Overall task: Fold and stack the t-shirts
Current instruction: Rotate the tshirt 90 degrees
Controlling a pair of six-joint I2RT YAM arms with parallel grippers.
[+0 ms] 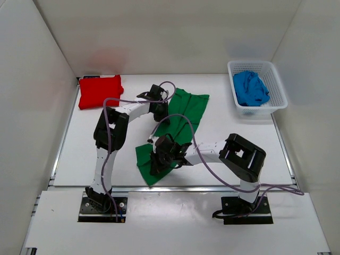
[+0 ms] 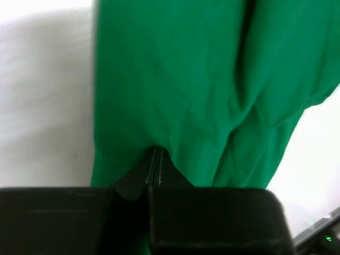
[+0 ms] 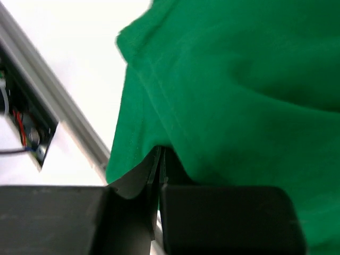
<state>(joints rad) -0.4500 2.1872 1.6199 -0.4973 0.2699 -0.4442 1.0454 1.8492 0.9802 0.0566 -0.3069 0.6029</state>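
Observation:
A green t-shirt (image 1: 183, 119) lies half-folded in a long strip across the middle of the table. My left gripper (image 1: 159, 109) is shut on its far left edge; in the left wrist view the cloth (image 2: 202, 90) hangs from my closed gripper (image 2: 154, 159). My right gripper (image 1: 159, 156) is shut on the near edge of the same shirt; in the right wrist view the green cloth (image 3: 239, 90) is pinched in my gripper (image 3: 159, 159). A folded red t-shirt (image 1: 100, 91) lies at the far left. A crumpled blue t-shirt (image 1: 251, 88) sits in the basket.
A white plastic basket (image 1: 276, 85) stands at the far right of the table. White walls enclose the table on three sides. The metal rail of the table's front edge (image 3: 53, 106) shows in the right wrist view.

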